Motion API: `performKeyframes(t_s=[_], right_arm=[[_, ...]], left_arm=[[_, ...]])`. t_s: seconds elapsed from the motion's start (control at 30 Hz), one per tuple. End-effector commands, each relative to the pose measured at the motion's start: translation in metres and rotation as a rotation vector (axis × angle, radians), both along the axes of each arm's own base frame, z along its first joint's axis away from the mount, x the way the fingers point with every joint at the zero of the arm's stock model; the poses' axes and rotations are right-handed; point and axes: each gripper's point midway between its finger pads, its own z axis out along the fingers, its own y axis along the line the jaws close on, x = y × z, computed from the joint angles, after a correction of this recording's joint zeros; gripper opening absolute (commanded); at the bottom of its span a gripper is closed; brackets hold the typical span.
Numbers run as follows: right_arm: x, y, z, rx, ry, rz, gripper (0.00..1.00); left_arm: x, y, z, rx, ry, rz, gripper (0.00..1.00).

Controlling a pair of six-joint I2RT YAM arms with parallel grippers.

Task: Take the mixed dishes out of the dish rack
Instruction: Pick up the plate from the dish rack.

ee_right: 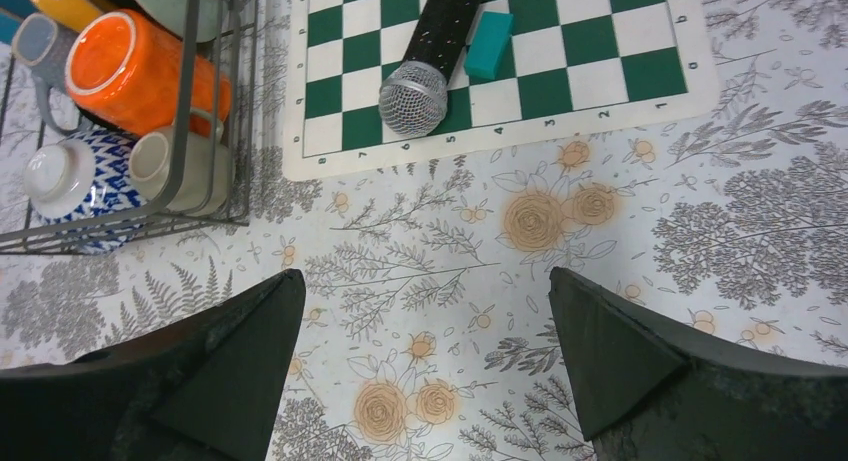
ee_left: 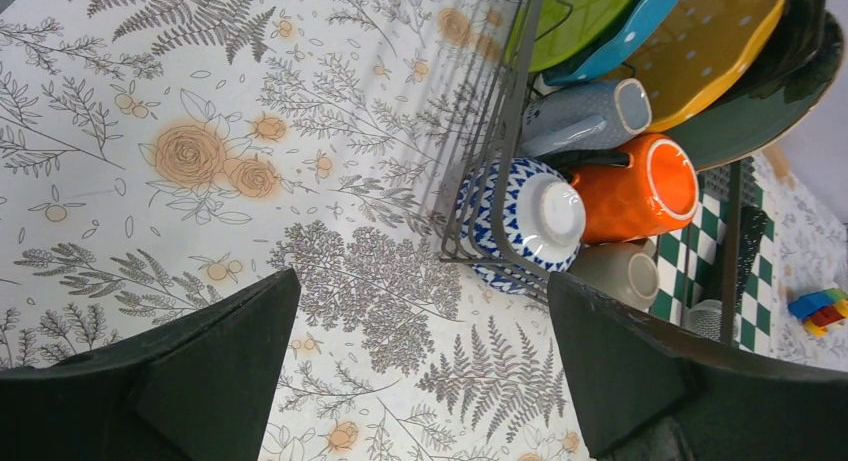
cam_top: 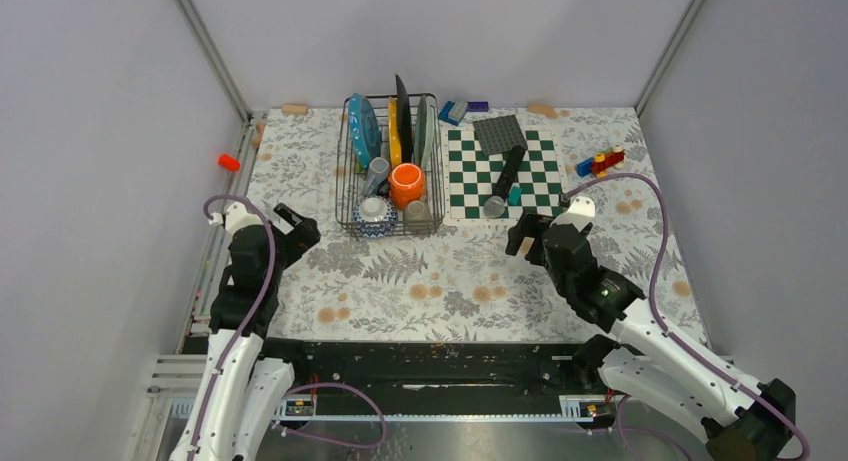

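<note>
left gripper (cam_top: pixel 296 227) and right gripper (cam_top: pixel 522 237) spread wide, nothing held

dish rack (cam_top: pixel 343 196) sits upper centre of the top view, fully loaded: plates (cam_top: pixel 362 131) upright in its upper half, with the orange mug (cam_top: pixel 407 184), patterned bowl (cam_top: pixel 373 214) and grey cup (cam_top: pixel 418 216) below them. all look rigid, glazed, likely slippery and breakable; pinching a rim or plate edge seems safest.

The floral worktop (cam_top: pixel 450 281) carries the dish rack (cam_top: pixel 348 196) and, just beside it, a checkerboard mat (cam_top: pixel 545 176). Toy bricks (cam_top: pixel 600 163) lie near its right edge.
</note>
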Motion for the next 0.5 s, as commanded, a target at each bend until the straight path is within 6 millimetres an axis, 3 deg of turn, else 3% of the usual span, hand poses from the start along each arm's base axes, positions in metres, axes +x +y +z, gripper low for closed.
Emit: performKeyframes(t_s=[0.0, 0.3, 0.47], right_arm=[[0.000, 0.014, 0.012, 0.052, -0.063, 0.075, 1.00], [0.005, 0.040, 0.015, 0.098, -0.068, 0.180, 1.00], [0.022, 0.067, 0.026, 0.081, -0.038, 0.245, 1.00]], left_arm=[[0.005, 0.004, 0.006, 0.029, -0.030, 0.009, 0.99], [0.000, 0.009, -0.002, 0.025, -0.030, 0.041, 0.99], [-0.001, 0.007, -0.002, 0.020, -0.039, 0.034, 0.99]])
